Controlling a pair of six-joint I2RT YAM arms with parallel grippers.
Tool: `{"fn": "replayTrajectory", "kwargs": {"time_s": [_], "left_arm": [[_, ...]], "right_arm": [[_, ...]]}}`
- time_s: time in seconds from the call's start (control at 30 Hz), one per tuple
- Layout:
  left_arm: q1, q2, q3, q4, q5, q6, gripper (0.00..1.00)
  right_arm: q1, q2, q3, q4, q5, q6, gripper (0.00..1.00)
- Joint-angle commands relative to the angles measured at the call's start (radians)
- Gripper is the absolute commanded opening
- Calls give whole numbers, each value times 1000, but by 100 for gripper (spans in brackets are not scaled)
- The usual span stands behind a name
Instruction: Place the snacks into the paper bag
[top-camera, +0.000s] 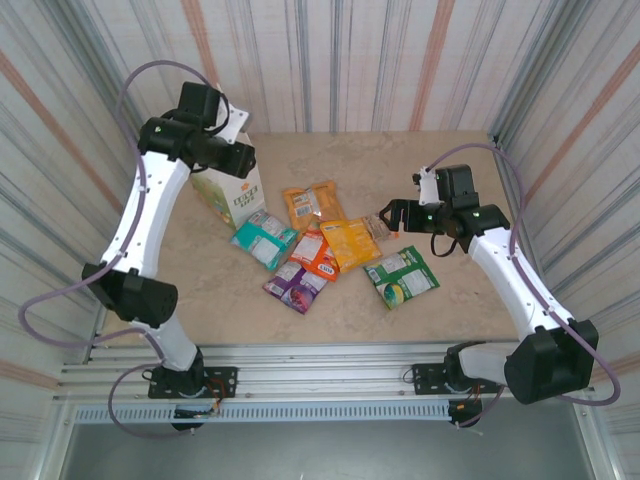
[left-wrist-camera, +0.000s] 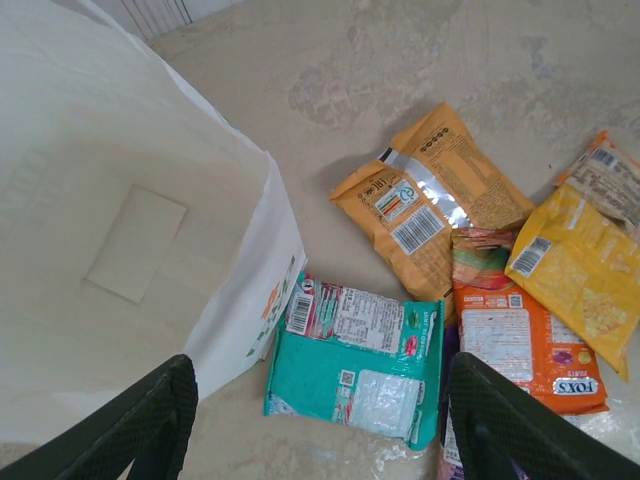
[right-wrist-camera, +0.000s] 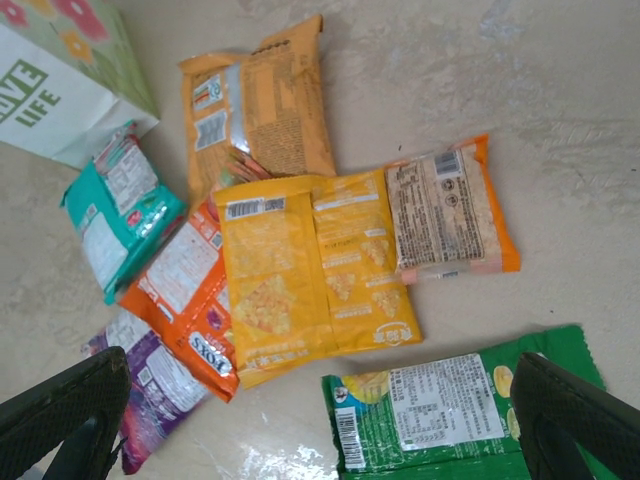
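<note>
The white paper bag (top-camera: 232, 197) stands upright at the back left, its open inside (left-wrist-camera: 110, 240) seen from above. My left gripper (top-camera: 243, 157) hovers over its rim, open and holding nothing (left-wrist-camera: 320, 400). The snacks lie flat on the table: teal (left-wrist-camera: 360, 360), orange (left-wrist-camera: 435, 195), red-orange (left-wrist-camera: 520, 345), yellow-orange (right-wrist-camera: 300, 280), purple (right-wrist-camera: 150, 385), green (right-wrist-camera: 460, 410) and a slim brown-faced packet (right-wrist-camera: 450, 205). My right gripper (top-camera: 396, 215) hangs open (right-wrist-camera: 320, 400) above the yellow-orange and green packets, touching none.
Striped curtain walls (top-camera: 400, 60) close in the table on three sides. Bare tabletop (top-camera: 200, 300) lies in front of the packets, up to the metal rail (top-camera: 320, 370) at the near edge. The teal packet's edge lies against the bag's foot.
</note>
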Motion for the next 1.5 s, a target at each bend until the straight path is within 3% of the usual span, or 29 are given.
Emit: {"fn": "replayTrajectory", "kwargs": {"time_s": [0.0, 0.3, 0.53, 0.93, 1.2, 1.47], "left_arm": [[-4, 42, 78, -58, -34, 40, 70], [15, 155, 159, -92, -89, 68, 69], [26, 199, 183, -154, -63, 74, 55], [58, 180, 254, -256, -74, 60, 0], [122, 107, 288, -359, -150, -21, 0], [129, 17, 177, -390, -217, -134, 0]], "right_arm": [[10, -17, -1, -25, -19, 25, 99], [13, -28, -17, -25, -24, 23, 99], [12, -26, -20, -25, -26, 25, 99], [13, -19, -18, -12, -53, 40, 99], [25, -6, -1, 11, -74, 74, 99], [60, 3, 18, 25, -59, 92, 99]]}}
